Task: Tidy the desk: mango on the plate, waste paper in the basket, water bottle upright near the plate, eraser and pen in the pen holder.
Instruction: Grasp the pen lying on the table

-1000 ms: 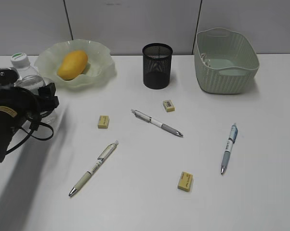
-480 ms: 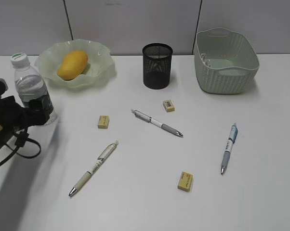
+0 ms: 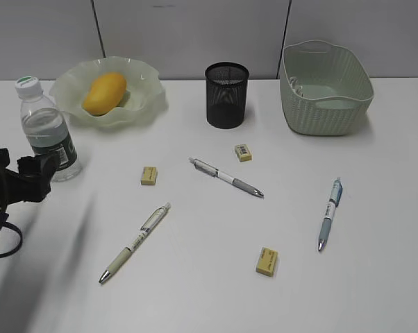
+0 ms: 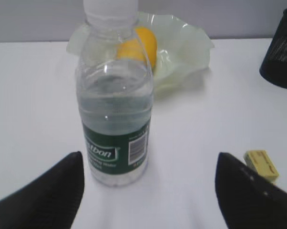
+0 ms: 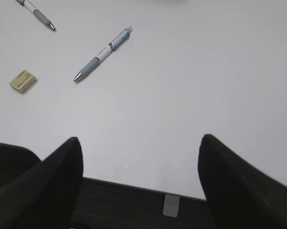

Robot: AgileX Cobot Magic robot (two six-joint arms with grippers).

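The water bottle (image 3: 46,129) (image 4: 116,100) stands upright at the left of the desk (image 3: 202,291), just in front of the plate (image 3: 148,83) (image 4: 189,45). The mango (image 3: 103,94) (image 4: 142,42) lies on that plate. My left gripper (image 3: 41,175) (image 4: 148,191) is open, a short way in front of the bottle and clear of it. Pens (image 3: 135,243) (image 3: 226,177) (image 3: 330,214) (image 5: 103,55) and erasers (image 3: 149,175) (image 3: 244,152) (image 3: 267,261) (image 5: 23,81) lie loose on the desk. The pen holder (image 3: 227,95) stands at the back. A whitish wad, probably the waste paper (image 3: 297,86), shows inside the basket (image 3: 327,119). My right gripper (image 5: 138,181) is open and empty.
The right gripper hangs over the desk's front edge (image 5: 134,188), with the blue pen and one eraser ahead of it. In the left wrist view an eraser (image 4: 261,165) lies to the right of the gripper and the pen holder (image 4: 282,57) stands at the far right.
My left arm has drawn back from the water bottle toward the desk's front left. The bottle, half covered a second ago, now stands free and upright.
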